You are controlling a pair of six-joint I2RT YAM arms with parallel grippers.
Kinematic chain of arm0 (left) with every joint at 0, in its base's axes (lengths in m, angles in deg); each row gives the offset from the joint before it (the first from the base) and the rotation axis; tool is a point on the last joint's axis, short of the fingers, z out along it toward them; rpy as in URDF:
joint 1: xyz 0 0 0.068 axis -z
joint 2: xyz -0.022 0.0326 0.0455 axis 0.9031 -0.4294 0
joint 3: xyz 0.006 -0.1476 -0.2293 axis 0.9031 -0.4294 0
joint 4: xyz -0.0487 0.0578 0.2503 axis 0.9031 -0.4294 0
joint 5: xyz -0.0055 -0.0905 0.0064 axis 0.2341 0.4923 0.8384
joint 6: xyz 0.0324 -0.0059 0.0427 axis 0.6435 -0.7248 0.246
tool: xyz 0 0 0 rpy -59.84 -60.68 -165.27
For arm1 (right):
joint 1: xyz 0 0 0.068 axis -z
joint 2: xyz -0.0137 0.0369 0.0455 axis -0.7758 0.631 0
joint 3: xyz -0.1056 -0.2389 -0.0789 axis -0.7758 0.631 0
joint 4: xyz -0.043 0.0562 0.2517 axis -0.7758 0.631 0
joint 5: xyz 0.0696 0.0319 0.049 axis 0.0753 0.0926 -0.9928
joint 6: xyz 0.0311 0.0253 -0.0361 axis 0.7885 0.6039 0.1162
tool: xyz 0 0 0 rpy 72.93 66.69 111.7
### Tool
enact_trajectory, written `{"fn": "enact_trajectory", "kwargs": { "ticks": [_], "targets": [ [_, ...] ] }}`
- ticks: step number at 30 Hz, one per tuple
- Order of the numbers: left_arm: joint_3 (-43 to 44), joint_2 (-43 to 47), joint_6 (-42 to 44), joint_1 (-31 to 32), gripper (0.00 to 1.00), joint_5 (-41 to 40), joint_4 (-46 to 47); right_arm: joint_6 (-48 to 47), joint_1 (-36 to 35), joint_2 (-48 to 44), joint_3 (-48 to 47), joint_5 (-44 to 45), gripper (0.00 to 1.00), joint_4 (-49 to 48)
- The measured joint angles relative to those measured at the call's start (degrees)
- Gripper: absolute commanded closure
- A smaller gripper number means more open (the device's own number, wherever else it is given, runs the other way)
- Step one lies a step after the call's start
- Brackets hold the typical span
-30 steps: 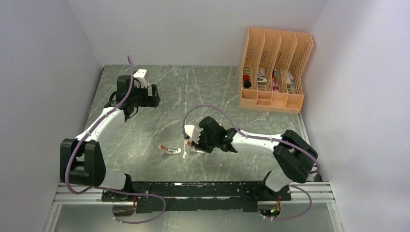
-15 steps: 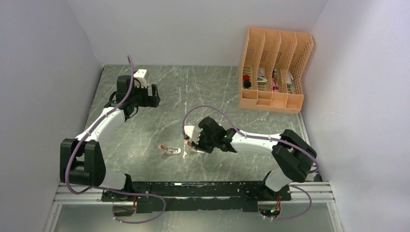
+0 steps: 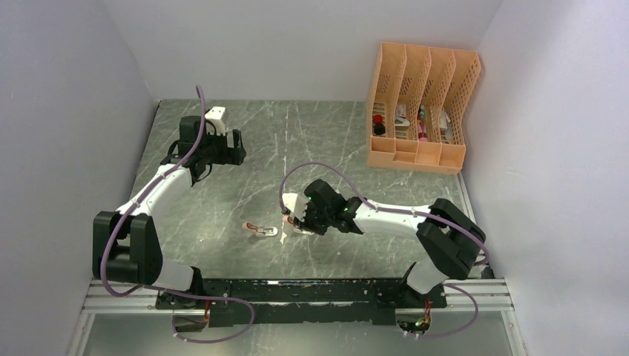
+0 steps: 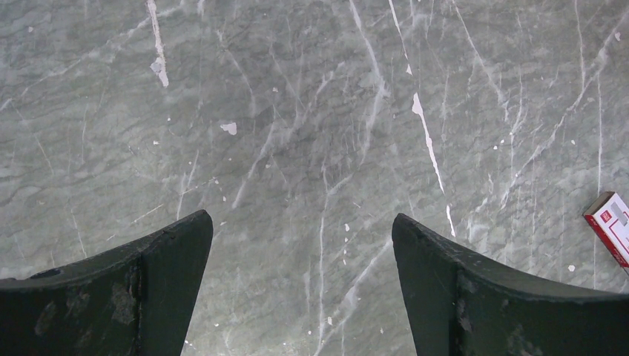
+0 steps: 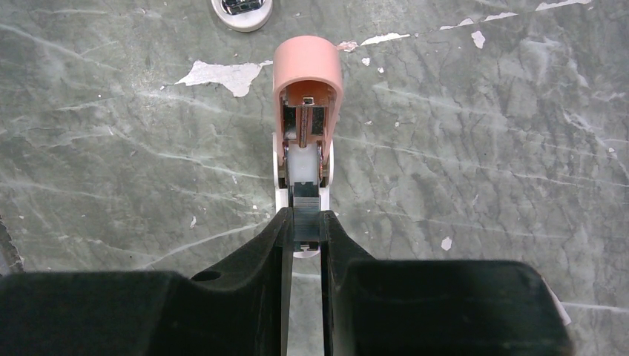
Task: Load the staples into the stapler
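Overhead view: a salmon-pink mini stapler (image 3: 286,219) lies on a grey marble-patterned table (image 3: 334,141). The right gripper (image 3: 295,220) is at its right end. A second small pink-and-white stapler (image 3: 259,229) lies just left of it. The left gripper (image 3: 236,146) hangs well apart, up and to the left of the stapler. One orange file rack (image 3: 423,111) with four slots stands far off to the upper right. Count: two arms, two staplers, one rack.

Left wrist view: the left gripper (image 4: 300,289) has its fingers spread wide over bare tabletop and holds nothing. One red-and-white staple box (image 4: 610,236) pokes in at the right edge. The stapler is not in this view, so the box's place relative to it cannot be told.

Right wrist view: the right gripper (image 5: 305,230) is pinched nearly closed on one thin grey staple strip (image 5: 306,211). The strip's front end sits at the open channel of the stapler (image 5: 308,81), whose pink lid is hinged up. The rounded white tip of the second stapler (image 5: 241,6) shows just beyond and to the left.

The strip is probably very light, smooth and brittle, and likely to snap if bent. It seems best pinched on its long flat sides near the rear end, kept in line with the channel.
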Motion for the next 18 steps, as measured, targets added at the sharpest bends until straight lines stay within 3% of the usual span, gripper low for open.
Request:
{"fn": "enact_trajectory", "kwargs": {
  "ticks": [18],
  "targets": [
    [0.0,0.0,0.0,-0.1,0.05,0.5,0.0,-0.4,0.0,0.0,0.0,-0.7,0.84,0.0]
  ]
}}
